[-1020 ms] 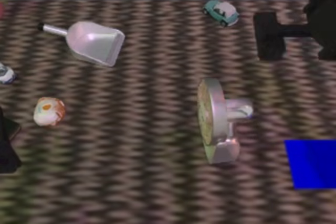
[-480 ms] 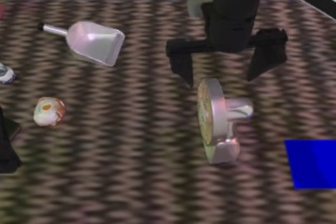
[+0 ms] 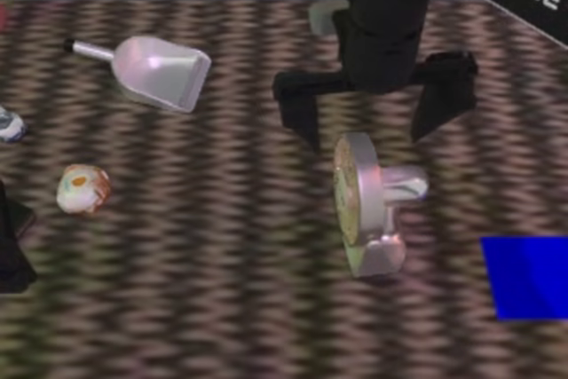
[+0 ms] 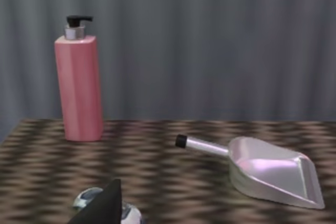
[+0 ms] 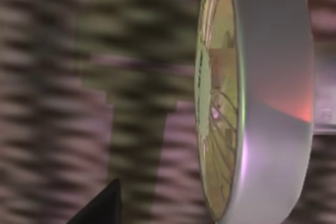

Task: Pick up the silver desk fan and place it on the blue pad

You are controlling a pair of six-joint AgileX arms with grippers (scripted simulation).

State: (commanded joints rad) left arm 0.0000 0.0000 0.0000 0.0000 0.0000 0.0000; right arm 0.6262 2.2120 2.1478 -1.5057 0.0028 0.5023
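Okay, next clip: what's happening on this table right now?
The right arm's tool hangs over the silver desk fan with its fingers spread wide, not touching it. The fan stands on the patterned table, and the blue pad at the table's right edge lies bare. The left arm's tool sits parked at the left edge.

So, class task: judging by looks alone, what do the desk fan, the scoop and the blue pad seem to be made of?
The silver desk fan: probably polished metal or chromed plastic, since its rim shows glossy highlights. The silver scoop: likewise shiny metal-looking, with a black-tipped handle. The blue pad: flat, matte, uniformly blue, perhaps foam or rubber; unclear.
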